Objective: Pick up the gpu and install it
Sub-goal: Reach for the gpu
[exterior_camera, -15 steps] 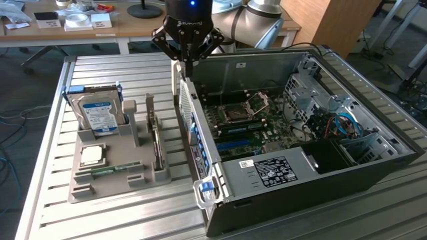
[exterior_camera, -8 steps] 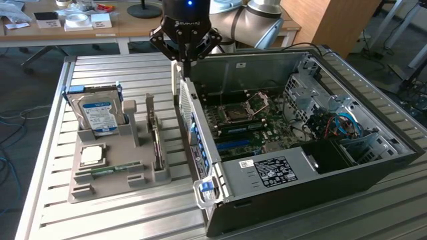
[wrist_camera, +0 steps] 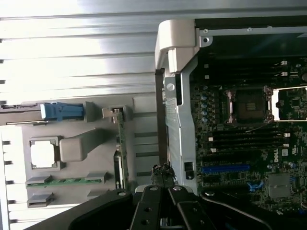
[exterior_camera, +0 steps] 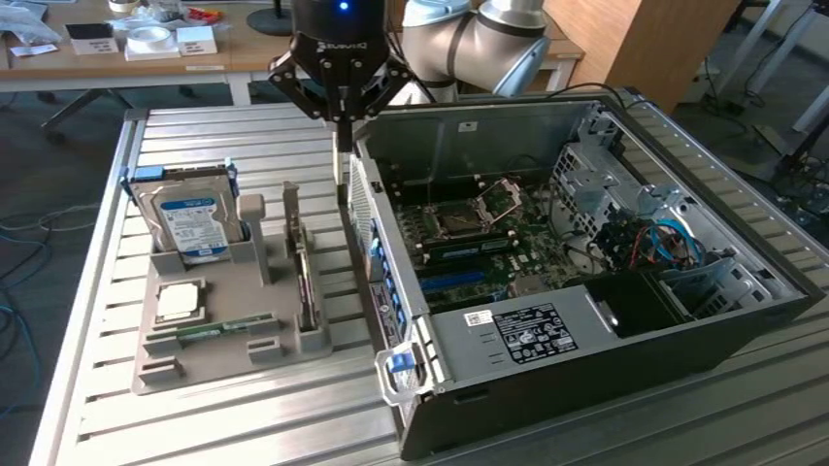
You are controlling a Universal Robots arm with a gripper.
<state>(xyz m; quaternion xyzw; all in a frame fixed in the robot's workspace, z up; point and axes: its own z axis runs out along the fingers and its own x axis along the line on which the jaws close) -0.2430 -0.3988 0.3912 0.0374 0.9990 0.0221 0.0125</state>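
The arm [exterior_camera: 480,39] is cut off by the frame edge above the gripper [exterior_camera: 340,102]. A narrow dark strip [exterior_camera: 340,160] runs straight down from the gripper; it is the gripper's own closed fingers, not a held part. Beside and below the gripper, the gpu [exterior_camera: 307,277] stands edge-on in the grey holder [exterior_camera: 208,364], so its faces are hidden and its lower edge is sunk in a slot. Farther from the gripper, the holder conceals the lower end of the hard drive [exterior_camera: 192,218]. Print on the power supply label [exterior_camera: 529,330] is too small to read. In the wrist view, the gripper covers the nearest part of the holder, and the motherboard [wrist_camera: 240,143] is cut off.
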